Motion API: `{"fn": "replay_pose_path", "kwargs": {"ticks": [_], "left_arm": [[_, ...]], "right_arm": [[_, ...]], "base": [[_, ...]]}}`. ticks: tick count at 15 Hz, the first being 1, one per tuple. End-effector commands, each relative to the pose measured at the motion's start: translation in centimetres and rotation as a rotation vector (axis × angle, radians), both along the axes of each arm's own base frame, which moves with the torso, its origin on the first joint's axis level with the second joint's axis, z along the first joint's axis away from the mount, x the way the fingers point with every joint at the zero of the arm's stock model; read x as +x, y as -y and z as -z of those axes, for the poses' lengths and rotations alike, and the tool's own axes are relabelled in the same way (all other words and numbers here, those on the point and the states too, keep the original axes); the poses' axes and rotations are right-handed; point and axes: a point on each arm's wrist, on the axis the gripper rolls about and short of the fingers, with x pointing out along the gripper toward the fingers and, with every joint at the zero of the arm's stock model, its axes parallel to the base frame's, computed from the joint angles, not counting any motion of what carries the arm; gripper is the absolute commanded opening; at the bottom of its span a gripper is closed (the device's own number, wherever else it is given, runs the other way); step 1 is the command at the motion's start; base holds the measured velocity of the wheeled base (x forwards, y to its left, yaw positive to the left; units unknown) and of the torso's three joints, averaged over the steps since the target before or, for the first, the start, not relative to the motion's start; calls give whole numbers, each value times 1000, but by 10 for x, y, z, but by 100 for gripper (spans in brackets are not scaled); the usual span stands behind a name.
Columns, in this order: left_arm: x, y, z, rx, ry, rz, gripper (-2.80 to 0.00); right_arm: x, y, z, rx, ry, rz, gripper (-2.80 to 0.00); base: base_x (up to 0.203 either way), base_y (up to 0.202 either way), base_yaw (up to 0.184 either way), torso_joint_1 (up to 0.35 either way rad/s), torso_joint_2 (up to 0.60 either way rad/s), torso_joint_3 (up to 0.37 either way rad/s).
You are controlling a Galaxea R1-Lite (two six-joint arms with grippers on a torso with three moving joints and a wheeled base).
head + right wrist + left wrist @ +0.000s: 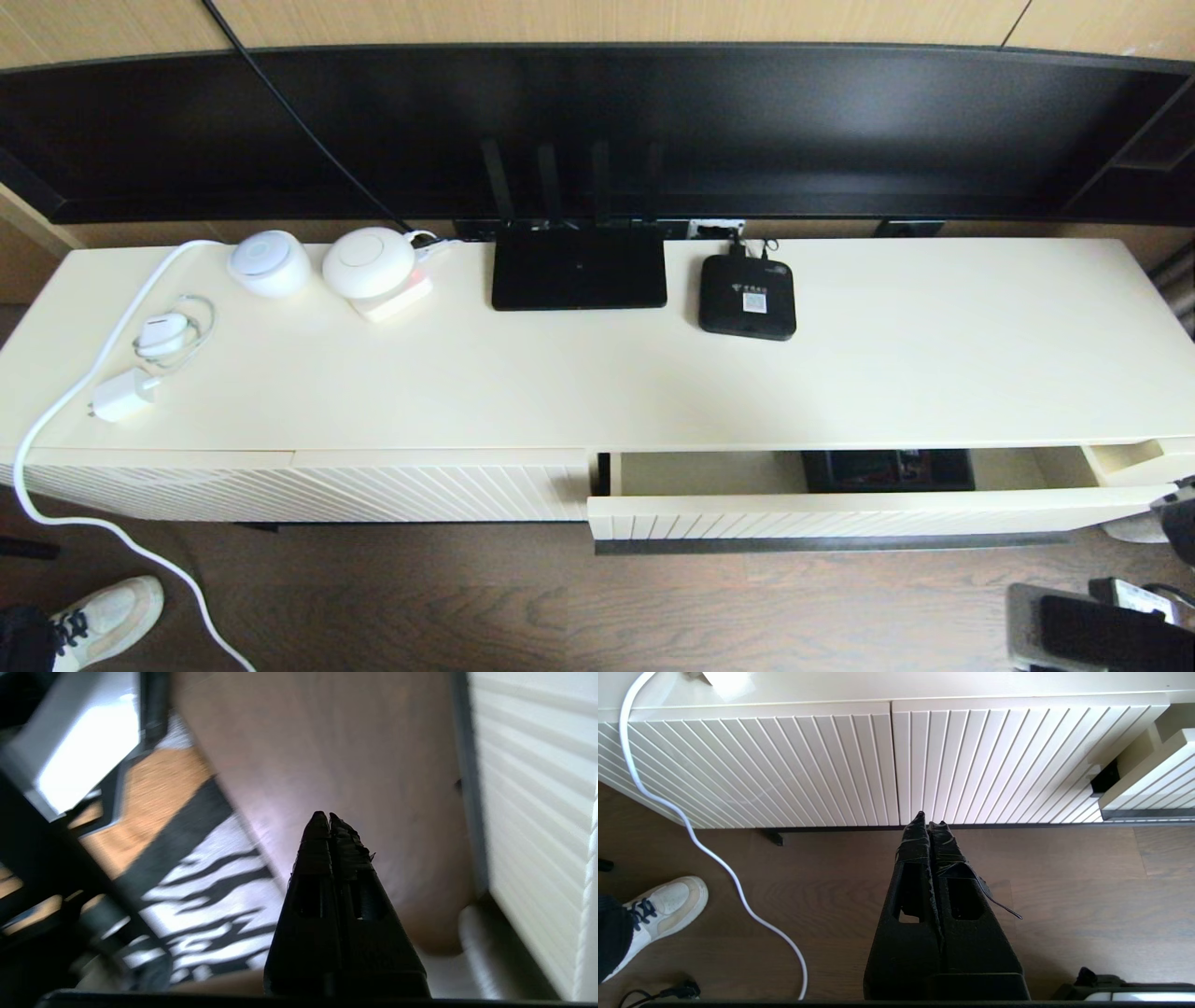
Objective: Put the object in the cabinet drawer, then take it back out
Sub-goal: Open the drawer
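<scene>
The cabinet drawer (840,516) stands partly pulled out on the right half of the cream cabinet, its dark handle strip along the lower edge. Inside it, under the cabinet top, lies the black organizer box (887,469), only its near part showing. My right gripper (324,815) is shut and empty, hanging over the wooden floor beside the drawer's ribbed front (528,788); part of that arm shows at the drawer's right end (1178,518). My left gripper (930,820) is shut and empty, low in front of the ribbed left panels (784,765), with the drawer (1148,788) off to one side.
On the cabinet top stand a flat black router (579,269), a small black set-top box (747,296), two white round devices (271,263), a white charger (121,395) and its cable. A person's shoe (107,616) is on the floor at left. A dark TV (597,131) spans the back.
</scene>
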Motion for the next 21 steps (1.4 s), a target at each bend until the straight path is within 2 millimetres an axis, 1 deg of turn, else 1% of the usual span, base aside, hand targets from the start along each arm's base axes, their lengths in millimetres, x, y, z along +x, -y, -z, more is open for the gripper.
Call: {"fn": "replay_pose_path", "kwargs": {"ticks": [1, 2, 4, 6, 8, 9, 11, 13, 14, 16, 18, 21], "left_arm": [[0, 0, 0, 0, -1, 0, -280], [0, 0, 0, 0, 0, 0, -280], [0, 0, 0, 0, -1, 0, -280], [0, 0, 0, 0, 0, 0, -280], [0, 0, 0, 0, 1, 0, -280], [0, 0, 0, 0, 1, 0, -280], [0, 0, 0, 0, -1, 0, -280], [0, 0, 0, 0, -1, 0, -280], [0, 0, 0, 0, -1, 0, -280], [0, 0, 0, 0, 1, 0, -280], [0, 0, 0, 0, -1, 0, -280], [0, 0, 0, 0, 0, 0, -280]], "right_arm": [[-23, 7, -20, -8, -155, 67, -280], [-28, 8, -29, 27, -210, 162, -280], [-25, 6, -42, 157, -259, 368, -280], [-15, 0, -56, 328, -296, 586, -280], [1, -12, -67, 446, -338, 748, -280], [11, -17, -68, 465, -347, 781, -280], [38, -28, -68, 522, -301, 791, -280], [57, -35, -63, 540, -262, 800, -280], [69, -39, -59, 535, -211, 813, -280], [89, -45, -58, 562, -86, 822, -280], [97, -46, -54, 536, -32, 849, -280], [101, -44, -49, 503, -19, 880, -280]], "base": [[0, 0, 0, 0, 0, 0], [0, 0, 0, 0, 0, 0], [0, 0, 0, 0, 0, 0], [0, 0, 0, 0, 0, 0], [0, 0, 0, 0, 0, 0], [0, 0, 0, 0, 0, 0], [0, 0, 0, 0, 0, 0], [0, 0, 0, 0, 0, 0], [0, 0, 0, 0, 0, 0], [0, 0, 0, 0, 0, 0], [0, 0, 0, 0, 0, 0], [0, 0, 0, 0, 0, 0]]}}
